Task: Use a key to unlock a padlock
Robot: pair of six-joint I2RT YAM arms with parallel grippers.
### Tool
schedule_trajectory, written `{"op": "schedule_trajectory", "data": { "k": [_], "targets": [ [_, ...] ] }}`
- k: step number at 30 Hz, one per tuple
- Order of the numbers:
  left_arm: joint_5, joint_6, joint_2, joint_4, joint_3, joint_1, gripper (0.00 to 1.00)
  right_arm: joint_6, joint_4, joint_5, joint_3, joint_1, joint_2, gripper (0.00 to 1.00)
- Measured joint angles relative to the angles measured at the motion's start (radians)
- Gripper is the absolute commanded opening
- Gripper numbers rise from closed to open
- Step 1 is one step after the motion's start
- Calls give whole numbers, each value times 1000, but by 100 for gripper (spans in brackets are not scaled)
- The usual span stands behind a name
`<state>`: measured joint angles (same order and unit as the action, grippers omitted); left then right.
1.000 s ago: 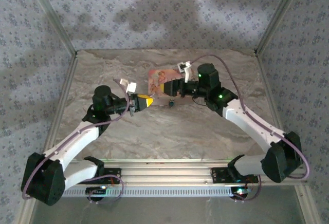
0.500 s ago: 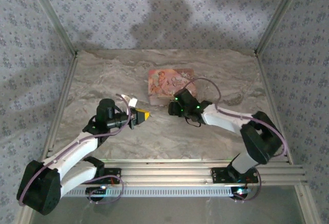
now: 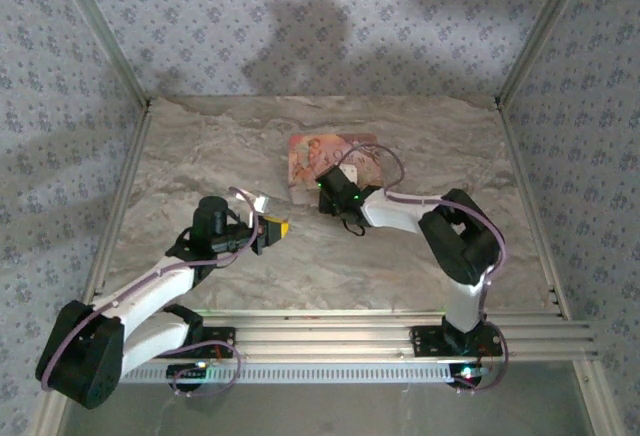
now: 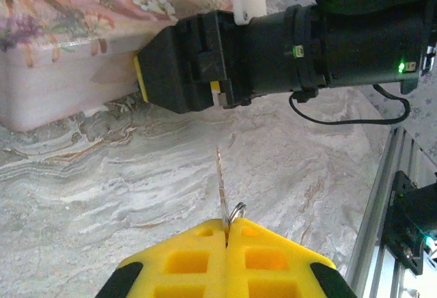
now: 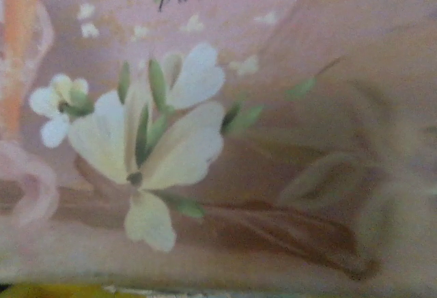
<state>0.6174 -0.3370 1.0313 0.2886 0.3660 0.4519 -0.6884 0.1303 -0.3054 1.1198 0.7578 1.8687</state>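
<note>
Two arms stretch inward; left jaws clamp key (image 4: 220, 182).

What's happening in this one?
The left gripper is shut on a key, with the blade pointing toward the right gripper but apart from it. The right gripper sits low, close against the side of the pink box. Whether it grips the padlock, I cannot tell.

Pink floral box (image 3: 308, 161) on marble table (image 3: 200, 151)
</note>
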Motion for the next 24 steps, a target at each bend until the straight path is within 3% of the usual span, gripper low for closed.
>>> {"op": "schedule_trajectory", "data": {
  "k": [6, 12, 17, 20, 24],
  "targets": [
    [-3, 10, 5, 7, -14, 0, 0, 5, 27, -16, 56, 0, 48, 44],
    [-2, 19, 5, 22, -27, 0, 0, 19, 48, -21, 106, 0, 77, 19],
    [-3, 19, 5, 37, -43, 0, 0, 31, 70, -17, 116, -6, 76, 6],
    [-5, 23, 7, 37, -43, 0, 0, 49, 76, 13, 116, -14, 72, 0],
    [7, 34, 35, 53, -43, 0, 0, 76, 90, 121, 116, -37, 52, 0]
  ]
}}
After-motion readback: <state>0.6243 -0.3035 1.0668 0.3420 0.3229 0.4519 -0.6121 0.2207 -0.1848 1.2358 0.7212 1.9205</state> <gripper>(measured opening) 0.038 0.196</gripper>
